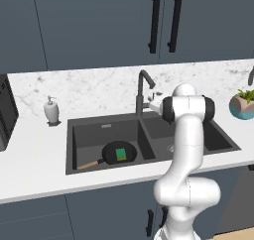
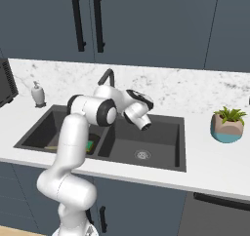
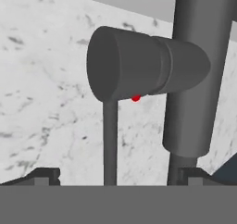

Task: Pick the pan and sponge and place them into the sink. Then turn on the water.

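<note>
I see the pan (image 1: 119, 152) lying on the floor of the left basin of the sink (image 1: 79, 130), its wooden handle pointing toward the near-left corner. The sponge (image 1: 120, 154) rests green side up inside the pan. From the right base camera a sliver of the sponge (image 2: 90, 146) shows just past my arm's lower link. The right basin holds nothing but its round metal drain (image 2: 142, 155).

The faucet (image 1: 144, 92) stands at the back rim between the two basins, and I see no stream coming from its spout. My hand (image 1: 152, 106) sits just beside the faucet's base, at the height of its lever. Through the hand camera the hand (image 3: 113, 177) is spread wide, its two tips far apart at the bottom edge with the faucet's thin lever rod between them. The faucet's lever body (image 3: 143, 63) faces me close up, a small red mark under it, with the upright neck right behind.

The bench (image 1: 34, 154) is white, with a marbled backsplash and dark blue cabinets above and below. A white soap dispenser (image 1: 52, 110) stands left of the sink, a dark appliance (image 1: 6, 110) at the far left, and a potted plant (image 2: 227, 125) well to the right.
</note>
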